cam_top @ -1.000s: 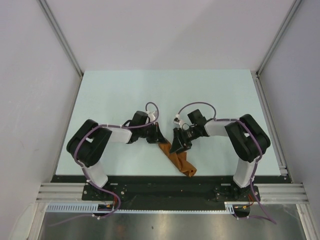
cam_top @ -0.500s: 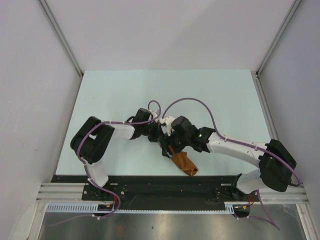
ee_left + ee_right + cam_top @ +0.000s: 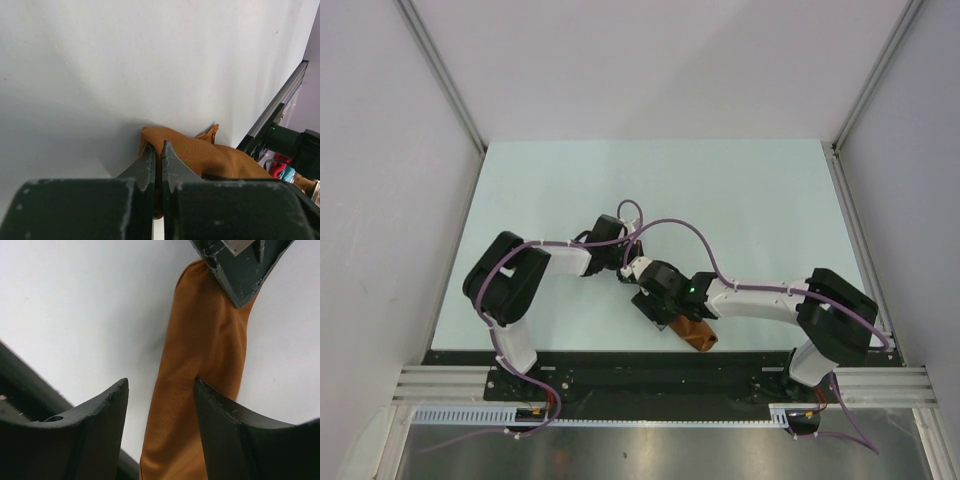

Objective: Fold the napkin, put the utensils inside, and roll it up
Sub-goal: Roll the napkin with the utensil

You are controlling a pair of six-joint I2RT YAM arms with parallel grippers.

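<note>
From above, the napkin (image 3: 696, 334), bunched into a long strip, lies near the tabletop's (image 3: 570, 180) front edge, under both arms. Left wrist: the left jaws are shut tight, tips against the napkin's end. Right wrist: the right jaws are spread wide over the strip!

2 arms angled inward, left gripper (image 3: 158, 150) pinched closed, right gripper (image 3: 160, 385) jaws apart, tips close together

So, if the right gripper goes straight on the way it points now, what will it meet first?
Most likely the rolled napkin: it lies straight ahead, in the gap between the open fingers of the right gripper. How far ahead is unclear from this view.
</note>
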